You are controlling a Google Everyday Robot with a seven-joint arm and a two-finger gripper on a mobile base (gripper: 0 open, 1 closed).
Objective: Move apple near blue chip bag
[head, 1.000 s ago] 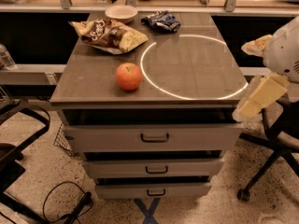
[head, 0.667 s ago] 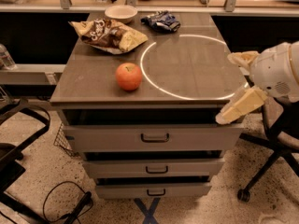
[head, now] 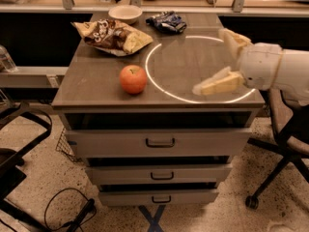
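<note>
- Gripper (head: 210, 60) hung over the right part of the tabletop (head: 91, 83), reaching in from the right on a white arm (head: 277, 71).
- Its two pale fingers (head: 219, 83) were spread wide apart, one pointing toward the back of the top and the other toward its front edge, with nothing between them.
- Both fingers sat over the area inside a thin bright ring (head: 146, 67) that marked the right half of the tabletop.
- An apple (head: 133, 79), round and orange-red, stood on the tabletop near the front edge, just outside the ring's left side and well apart from the gripper.
- The blue chip bag (head: 166, 21) lay crumpled at the back of the top, just beyond the ring's far edge and well apart from the apple.
- A larger brown-and-yellow chip bag (head: 111, 35) lay flat at the back left, between the apple and a white bowl (head: 125, 13).
- The bowl stood upright at the rear edge, just left of the blue chip bag.
- Below the top, the cabinet showed three drawers (head: 159, 141), each with a dark handle.
- On the speckled floor, an office chair's wheeled base (head: 263, 190) stood to the right, dark chair legs (head: 21, 144) to the left, and a black cable (head: 63, 214) curled near the front.
</note>
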